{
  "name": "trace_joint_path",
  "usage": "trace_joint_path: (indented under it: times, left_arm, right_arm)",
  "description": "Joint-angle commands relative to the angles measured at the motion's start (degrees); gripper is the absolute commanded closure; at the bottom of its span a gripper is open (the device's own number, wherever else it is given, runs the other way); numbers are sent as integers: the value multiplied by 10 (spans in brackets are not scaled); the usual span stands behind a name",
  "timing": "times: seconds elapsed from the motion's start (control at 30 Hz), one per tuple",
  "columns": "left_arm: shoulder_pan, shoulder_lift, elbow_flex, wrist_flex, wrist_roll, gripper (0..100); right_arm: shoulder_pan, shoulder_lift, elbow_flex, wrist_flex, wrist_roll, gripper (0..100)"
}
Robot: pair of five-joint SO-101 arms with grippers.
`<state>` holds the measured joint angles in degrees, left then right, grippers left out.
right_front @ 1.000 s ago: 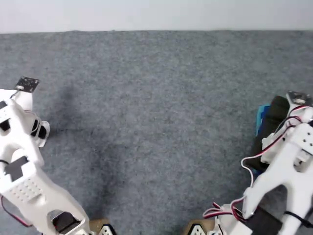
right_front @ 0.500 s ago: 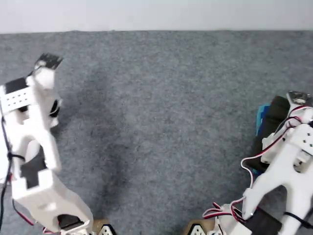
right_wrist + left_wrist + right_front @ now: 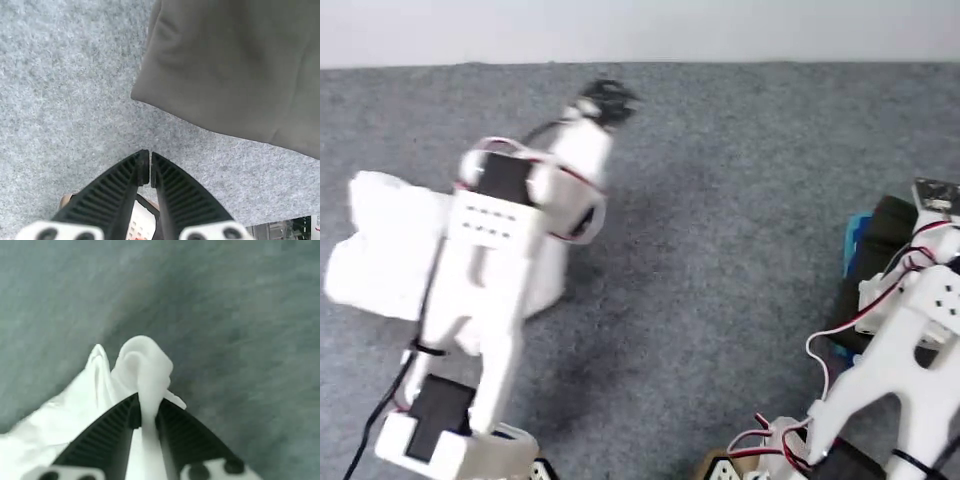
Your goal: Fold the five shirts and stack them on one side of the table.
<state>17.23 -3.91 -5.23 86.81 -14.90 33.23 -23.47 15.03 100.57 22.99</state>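
Note:
My left gripper [image 3: 146, 407] is shut on a bunched fold of a white shirt [image 3: 142, 362], lifted off the grey table. In the high view the left arm stretches toward the back middle, its gripper [image 3: 598, 108] near the far edge, and the white shirt [image 3: 390, 245] trails crumpled under and left of the arm. A folded dark shirt [image 3: 883, 232] lies on a blue one [image 3: 856, 246] at the right edge. My right gripper [image 3: 150, 167] is shut with nothing in it, just off the dark shirt's [image 3: 235, 60] corner, and sits at the right edge [image 3: 930, 198].
Grey felt covers the table [image 3: 720, 200], with bare surface between the two arms. A pale wall runs along the far edge [image 3: 640, 30]. Both arm bases stand at the near edge.
The left arm has swung from the left edge toward the back middle, dragging the white shirt into view. The right arm has barely shifted.

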Motion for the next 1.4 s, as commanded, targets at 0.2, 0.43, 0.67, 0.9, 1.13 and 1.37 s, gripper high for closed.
trace_joint_path:
  times: [0.2,0.43,0.67,0.9,1.13,1.37]
  left_arm:
    - [185,13,-27,-83,34,986]
    - [190,19,-68,-34,35,920]
    - [141,19,-160,83,35,823]
    - [-18,29,-175,88,35,827]
    - [-191,105,-175,55,31,828]
    - [-264,202,-175,111,-38,927]
  right_arm:
    - [-2,-17,-2,22,-3,990]
    - [-2,-17,-2,22,-3,990]
    - [-2,-16,-2,22,-3,990]
    - [-4,-16,-2,22,-5,990]
    - [-66,-16,-3,22,-7,990]
    - [-231,-6,-5,-46,-80,990]
